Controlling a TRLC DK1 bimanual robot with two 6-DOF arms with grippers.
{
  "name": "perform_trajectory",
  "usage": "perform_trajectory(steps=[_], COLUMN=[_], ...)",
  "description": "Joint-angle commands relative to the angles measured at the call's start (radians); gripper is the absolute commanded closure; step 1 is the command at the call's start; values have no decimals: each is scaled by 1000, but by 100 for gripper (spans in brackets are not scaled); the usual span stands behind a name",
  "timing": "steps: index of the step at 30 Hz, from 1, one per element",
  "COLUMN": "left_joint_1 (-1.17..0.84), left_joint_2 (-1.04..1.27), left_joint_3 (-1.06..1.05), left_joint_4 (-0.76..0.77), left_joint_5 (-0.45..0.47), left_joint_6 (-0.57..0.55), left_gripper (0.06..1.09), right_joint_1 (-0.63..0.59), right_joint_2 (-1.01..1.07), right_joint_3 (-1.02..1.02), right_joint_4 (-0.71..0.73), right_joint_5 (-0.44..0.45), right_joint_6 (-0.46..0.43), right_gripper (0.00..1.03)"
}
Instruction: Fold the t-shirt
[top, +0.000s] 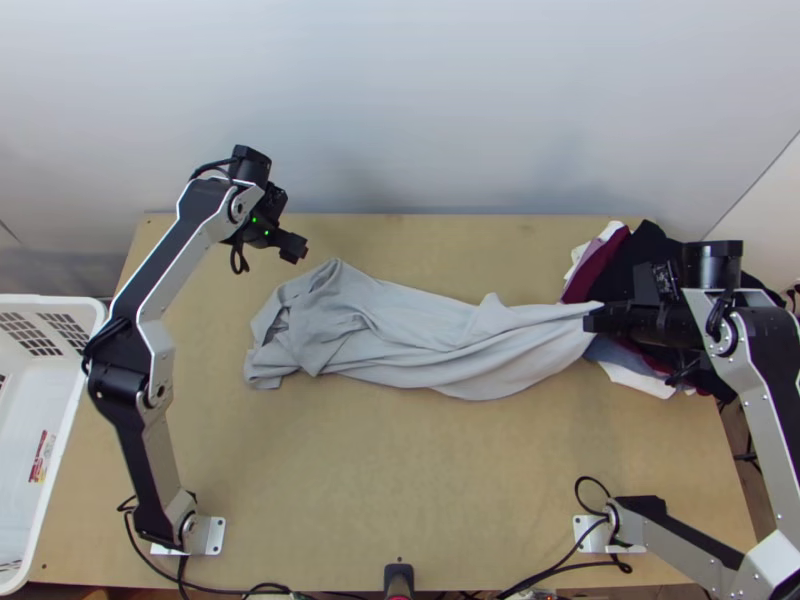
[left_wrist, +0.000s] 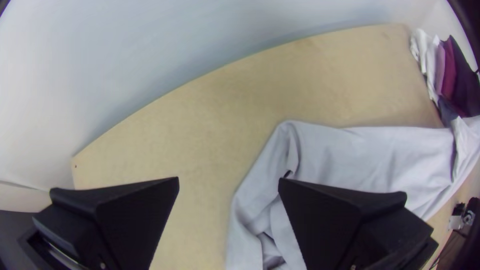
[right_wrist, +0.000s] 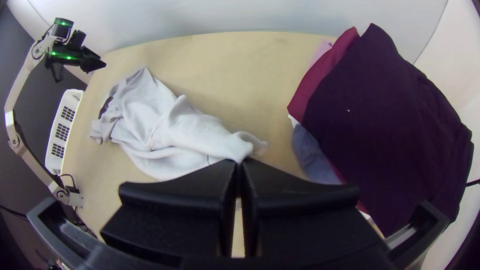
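Note:
The light grey t-shirt (top: 420, 335) lies bunched and stretched sideways across the table, its left end crumpled, its right end drawn to a point. My right gripper (top: 590, 318) is at that point; in the right wrist view my right gripper (right_wrist: 239, 161) is shut on the cloth. Above and beyond the shirt's left end is my left gripper (top: 298, 248), apart from the cloth. In the left wrist view my left gripper (left_wrist: 228, 182) stands open, with bare table between its fingers and the grey shirt (left_wrist: 370, 155) beneath one of them.
A pile of dark, maroon and white clothes (top: 640, 250) lies at the table's right side, partly under the right arm. A white basket (top: 60, 420) stands off the left edge. Bare wood (top: 400, 490) stretches between the shirt and the near edge.

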Motion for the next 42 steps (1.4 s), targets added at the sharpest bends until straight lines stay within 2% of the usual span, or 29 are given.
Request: perform_trajectory(steps=[1, 3, 7, 12, 17, 28, 30, 42], left_joint_1=[-43, -77, -154, -195, -235, -275, -278, -256], left_joint_2=[-136, -211, -374, -467, -499, -447, -447, -407], left_joint_3=[-106, -205, -521, -706, -751, -755, -754, -812], left_joint_4=[-68, -117, -77, -83, -75, 75, 104, 230], left_joint_5=[-7, 13, 17, 19, 20, 45, 51, 56], left_joint_6=[43, 58, 115, 152, 154, 114, 104, 124], left_gripper=[11, 11, 17, 17, 19, 20, 23, 24], right_joint_1=[-3, -1, -3, -1, 5, 8, 8, 6], right_joint_2=[4, 5, 10, 11, 8, -18, -25, -56], right_joint_3=[-27, -27, -27, -30, -28, -28, -28, -31], right_joint_4=[7, 7, 8, 8, 8, -16, -24, -55], right_joint_5=[-1, -1, -1, -1, -1, 0, 5, 19], right_joint_6=[-10, -12, -12, -13, -9, 8, 10, 25], right_gripper=[100, 100, 100, 100, 100, 100, 100, 100])
